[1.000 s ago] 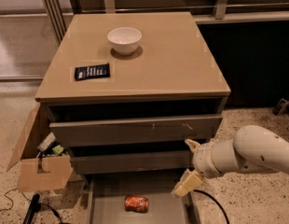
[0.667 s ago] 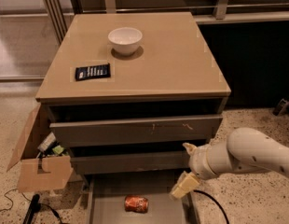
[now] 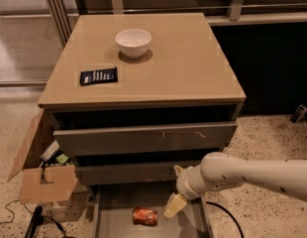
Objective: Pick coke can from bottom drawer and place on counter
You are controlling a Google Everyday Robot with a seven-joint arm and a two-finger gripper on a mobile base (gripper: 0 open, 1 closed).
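Observation:
The coke can (image 3: 145, 216) lies on its side on the grey floor of the bottom drawer (image 3: 114, 217), which is pulled out at the bottom of the view. My gripper (image 3: 175, 190) hangs over the drawer at the end of the white arm, just right of the can and slightly above it. One pale finger (image 3: 174, 206) points down beside the can without touching it; another (image 3: 178, 170) sits near the middle drawer front. The jaws stand open and hold nothing. The tan counter (image 3: 183, 58) tops the cabinet.
A white bowl (image 3: 133, 42) and a flat black packet (image 3: 98, 76) sit on the counter's left half. An open cardboard box (image 3: 42, 175) stands on the floor left of the cabinet. A black cable (image 3: 228, 214) lies on the speckled floor at the right.
The arm and gripper have moved left over the open drawer, closer to the can. The can has not moved.

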